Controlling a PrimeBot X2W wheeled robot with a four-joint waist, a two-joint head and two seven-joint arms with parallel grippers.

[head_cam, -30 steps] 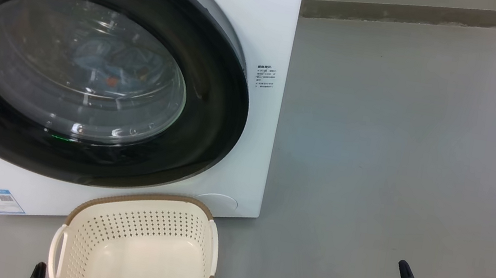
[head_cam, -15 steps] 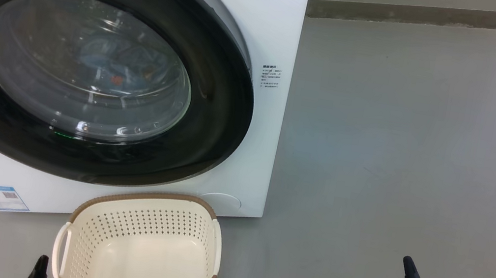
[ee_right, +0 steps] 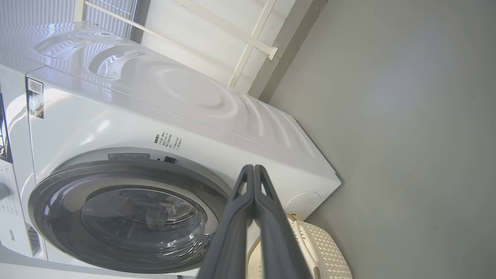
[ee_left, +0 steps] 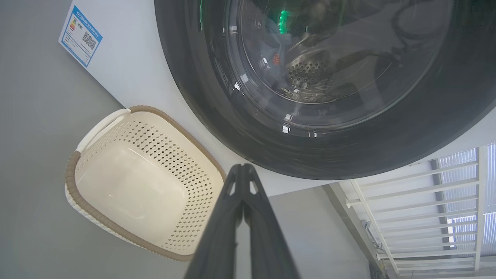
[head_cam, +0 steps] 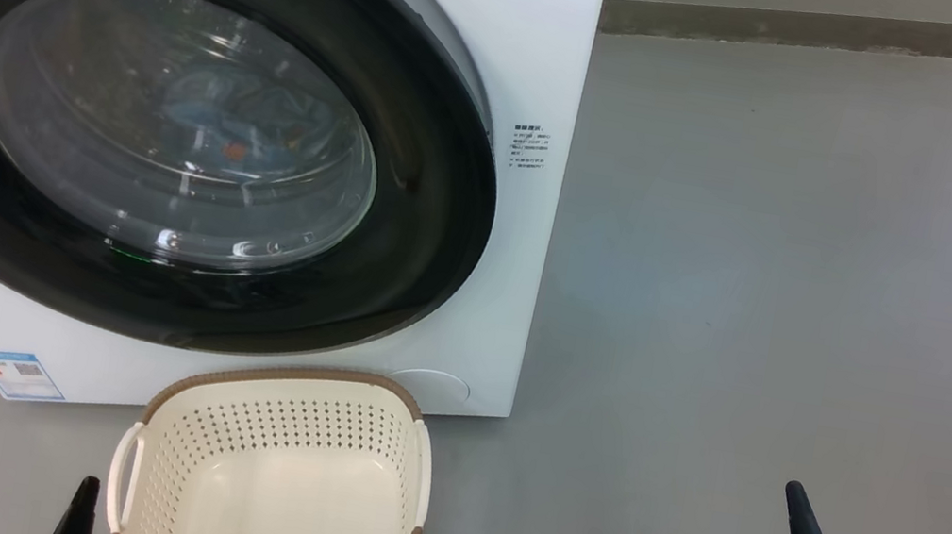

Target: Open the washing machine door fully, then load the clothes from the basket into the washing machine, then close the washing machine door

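The washing machine door (head_cam: pixel 434 232) stands slightly ajar on the white washing machine (head_cam: pixel 552 31), its black rim gleaming. Through the glass bowl the clothes (head_cam: pixel 224 108) show as a pale blue heap with an orange-red spot, down inside the drum. On the grey floor (head_cam: pixel 774 257), just in front of the machine, stands the basket (head_cam: pixel 282 373), tucked below the door's lower edge with its cream bottom bare. A blue sticker (head_cam: pixel 18 374) marks the machine's lower corner, left of the basket. The left fingers (ee_left: pixel 226 221) are pressed together, holding nothing, and hover just beside the basket's left handle. The right fingers (ee_right: pixel 271 221) are pinched tight too, gripping nothing, well off to the right above open floor.
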